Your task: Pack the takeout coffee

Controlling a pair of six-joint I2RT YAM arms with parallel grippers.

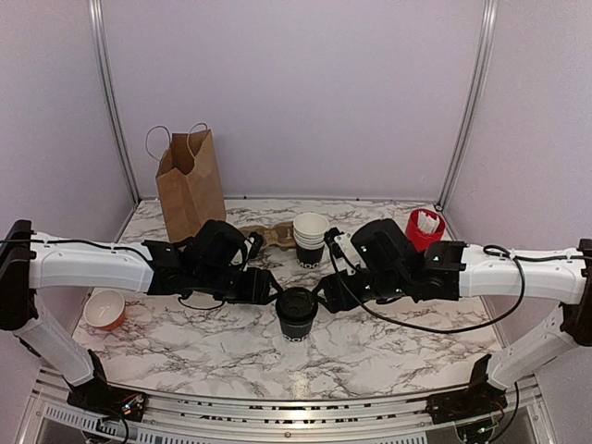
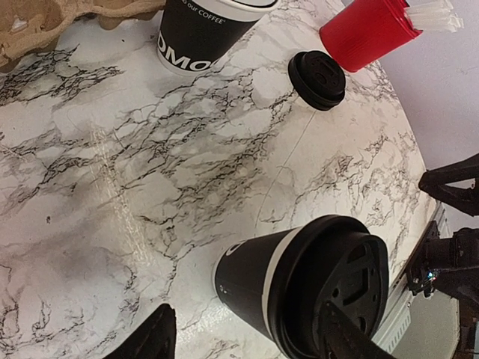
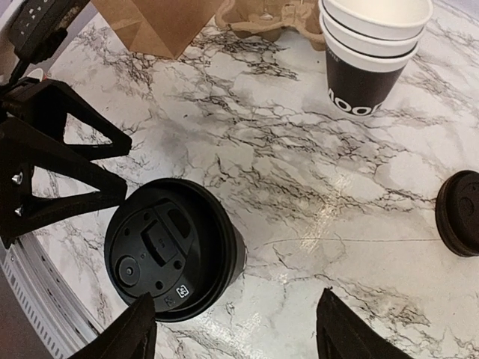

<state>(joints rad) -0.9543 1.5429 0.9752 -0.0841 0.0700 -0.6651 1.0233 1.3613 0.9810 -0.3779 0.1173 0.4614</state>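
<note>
The takeout coffee [image 1: 296, 315], a black cup with a black lid, stands upright at the middle of the marble table [image 1: 388, 347], between the two arms. My left gripper [image 1: 274, 294] is open just left of it. In the left wrist view the takeout coffee [image 2: 299, 288] sits low between the fingers; the right finger [image 2: 346, 336] crosses the lid, and the left finger [image 2: 146, 340] stands apart from the cup wall. My right gripper [image 1: 321, 292] is open just right of it. In the right wrist view the takeout coffee [image 3: 174, 248] is beside the left finger [image 3: 135, 333], mostly outside the gap.
A brown paper bag [image 1: 191, 183] stands at the back left, with a cardboard cup carrier [image 1: 268, 235] beside it. A stack of lidless cups [image 1: 310, 239] stands behind the coffee. A red cup [image 1: 425, 228] is at the back right, a loose black lid [image 3: 458, 213] lies near it, and an orange bowl [image 1: 104, 309] sits at the left.
</note>
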